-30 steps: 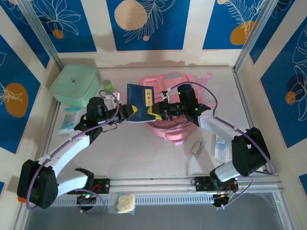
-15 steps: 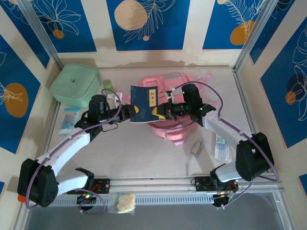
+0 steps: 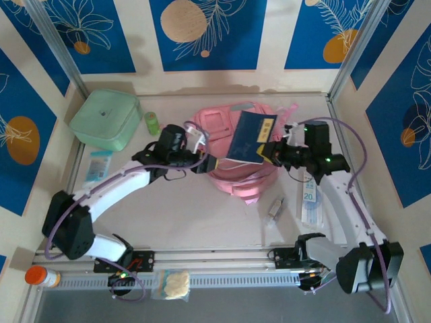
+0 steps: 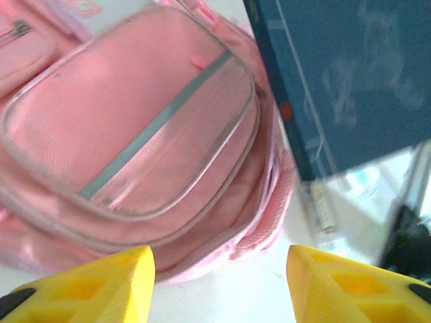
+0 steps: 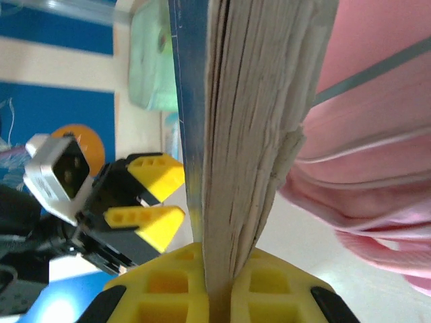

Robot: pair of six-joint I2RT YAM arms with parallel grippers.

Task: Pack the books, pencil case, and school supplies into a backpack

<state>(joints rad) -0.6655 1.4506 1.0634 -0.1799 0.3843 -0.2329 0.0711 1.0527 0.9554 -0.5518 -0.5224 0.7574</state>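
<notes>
The right gripper [image 3: 275,149] clamps a navy book [image 3: 250,138], held tilted above the pink backpack [image 3: 217,125]; the left gripper [image 3: 214,165] sits just beside the book's lower corner

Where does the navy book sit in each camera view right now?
Top external: navy book right of centre, tilted above the pink backpack.
Left wrist: upper right corner, beside the backpack.
Right wrist: edge-on up the middle, clamped between the right fingers at the bottom.
Shared landmark: the pink backpack, beside the book every time.
</notes>
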